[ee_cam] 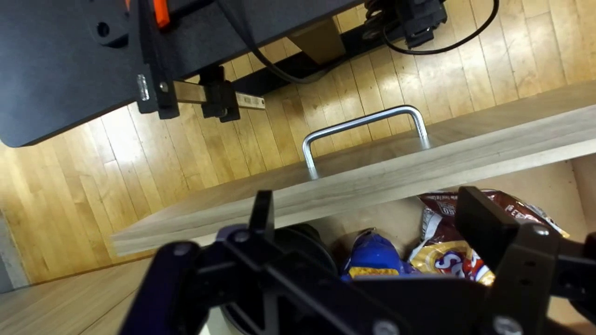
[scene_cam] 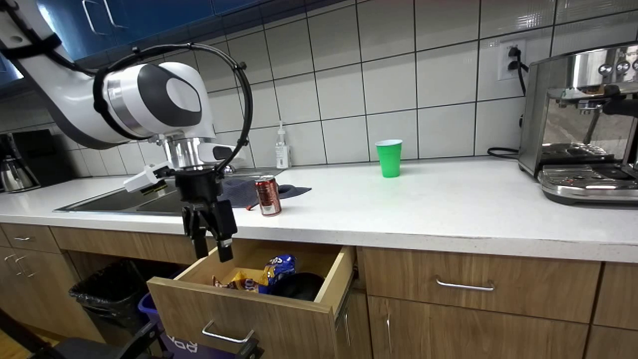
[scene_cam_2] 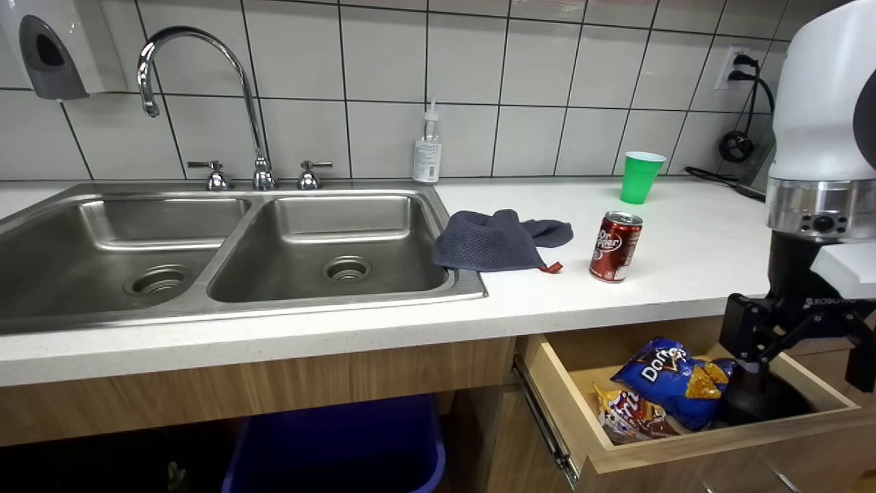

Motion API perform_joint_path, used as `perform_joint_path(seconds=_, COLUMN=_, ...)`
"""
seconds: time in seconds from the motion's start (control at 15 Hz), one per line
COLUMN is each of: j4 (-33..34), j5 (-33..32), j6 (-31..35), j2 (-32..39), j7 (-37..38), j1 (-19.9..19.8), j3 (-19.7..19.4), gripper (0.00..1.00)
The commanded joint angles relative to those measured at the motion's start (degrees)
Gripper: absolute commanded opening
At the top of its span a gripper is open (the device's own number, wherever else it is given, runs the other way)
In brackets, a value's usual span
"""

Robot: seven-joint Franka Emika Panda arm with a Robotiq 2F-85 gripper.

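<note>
My gripper (scene_cam: 214, 251) is open and empty, pointing down above the pulled-out wooden drawer (scene_cam: 239, 309). It also shows in an exterior view (scene_cam_2: 807, 370) and in the wrist view (ee_cam: 365, 202), its fingers wide apart. In the drawer lie a blue Doritos bag (scene_cam_2: 674, 383), a brown and yellow snack bag (scene_cam_2: 629, 414) and a round black object (scene_cam: 299, 286) like a bowl. In the wrist view the blue bag (ee_cam: 375, 253) shows between the fingers, the brown bag (ee_cam: 447, 251) by the right finger, and the black object partly behind the left finger. The drawer's metal handle (ee_cam: 363, 122) faces outward.
On the white counter stand a red Dr Pepper can (scene_cam_2: 616, 246), a green cup (scene_cam_2: 642, 178), a dark cloth (scene_cam_2: 489, 243) and a soap bottle (scene_cam_2: 428, 154). A double sink (scene_cam_2: 226, 274) and an espresso machine (scene_cam: 573, 129) flank them. A blue bin (scene_cam_2: 342, 445) stands below.
</note>
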Motion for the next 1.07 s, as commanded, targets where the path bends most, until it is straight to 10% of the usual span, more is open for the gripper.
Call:
perform_joint_path(seconds=0.0, j4=0.03, j5=0.69, j6=-3.24, j2=-0.04, j7=-3.65, j1=-0.92, j3=-0.65, gripper=1.00)
perform_joint_path(seconds=1.0, j4=-0.09, j5=-2.05, j6=-5.66, j2=6.26, j7=-3.42, j1=-0.14, j3=-1.32, gripper=1.00)
